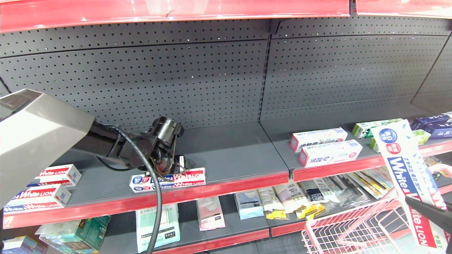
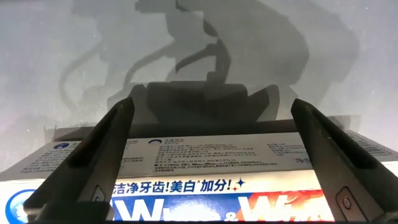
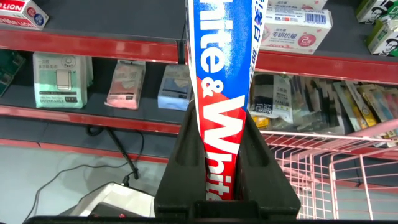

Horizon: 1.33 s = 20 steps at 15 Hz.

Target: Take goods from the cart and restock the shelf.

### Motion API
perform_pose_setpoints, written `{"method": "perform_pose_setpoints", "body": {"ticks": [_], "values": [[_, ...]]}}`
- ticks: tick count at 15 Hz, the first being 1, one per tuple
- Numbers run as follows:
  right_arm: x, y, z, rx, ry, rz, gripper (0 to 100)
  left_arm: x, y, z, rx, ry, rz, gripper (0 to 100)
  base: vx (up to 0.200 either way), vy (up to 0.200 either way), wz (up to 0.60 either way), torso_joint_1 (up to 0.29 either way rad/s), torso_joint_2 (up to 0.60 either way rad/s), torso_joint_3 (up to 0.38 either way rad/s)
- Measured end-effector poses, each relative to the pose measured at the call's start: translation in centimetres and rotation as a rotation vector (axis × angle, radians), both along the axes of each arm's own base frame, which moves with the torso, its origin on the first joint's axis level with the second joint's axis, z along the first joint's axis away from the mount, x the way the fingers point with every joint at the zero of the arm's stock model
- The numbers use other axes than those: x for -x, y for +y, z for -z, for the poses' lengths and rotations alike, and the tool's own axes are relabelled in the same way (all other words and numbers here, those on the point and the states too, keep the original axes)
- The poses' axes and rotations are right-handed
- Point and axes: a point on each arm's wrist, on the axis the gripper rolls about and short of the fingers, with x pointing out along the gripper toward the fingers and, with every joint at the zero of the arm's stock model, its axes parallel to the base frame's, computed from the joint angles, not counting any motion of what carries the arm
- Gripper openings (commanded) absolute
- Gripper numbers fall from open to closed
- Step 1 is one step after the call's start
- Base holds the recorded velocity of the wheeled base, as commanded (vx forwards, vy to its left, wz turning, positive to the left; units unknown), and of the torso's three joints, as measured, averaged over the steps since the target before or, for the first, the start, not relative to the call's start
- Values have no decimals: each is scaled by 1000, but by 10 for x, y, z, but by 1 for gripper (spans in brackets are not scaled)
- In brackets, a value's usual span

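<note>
Gripping toothpaste box (image 1: 406, 176) near cart (image 1: 339, 229), right jaws, left jaws spread (above shelved box (image 1: 189, 178))

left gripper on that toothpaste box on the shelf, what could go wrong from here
1. The left gripper is open low over the shelved toothpaste box, which lies near the shelf's red front edge; pulling back, a finger could drag it off.
2. The right gripper pinches the held toothpaste box only at its lower end, so it may tilt or slip toward the cart.
</note>
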Motion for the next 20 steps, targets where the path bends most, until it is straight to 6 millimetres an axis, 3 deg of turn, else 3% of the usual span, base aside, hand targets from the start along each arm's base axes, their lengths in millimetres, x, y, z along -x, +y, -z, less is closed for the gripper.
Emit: {"method": "perform_pose_setpoints", "body": {"ticks": [6,9,13,17,20], "values": [[0,0,0,-1,0,-2,0,-1,0,0,6,-7,-5,100,0,0,0,0,0,0],[0,0,1,-7,3,-9,0,-13,-4,-6,62,-159,-69,100,0,0,0,0,0,0],[2,2,2,-18,2,-44,0,-11,2,-16,84,-206,-121,100,0,0,0,0,0,0],[14,2,9,-24,-14,-53,0,6,37,-39,100,-261,-214,100,0,0,0,0,0,0],[16,2,10,-17,-18,-29,0,40,66,-72,125,-330,-242,100,0,0,0,0,0,0]]}}
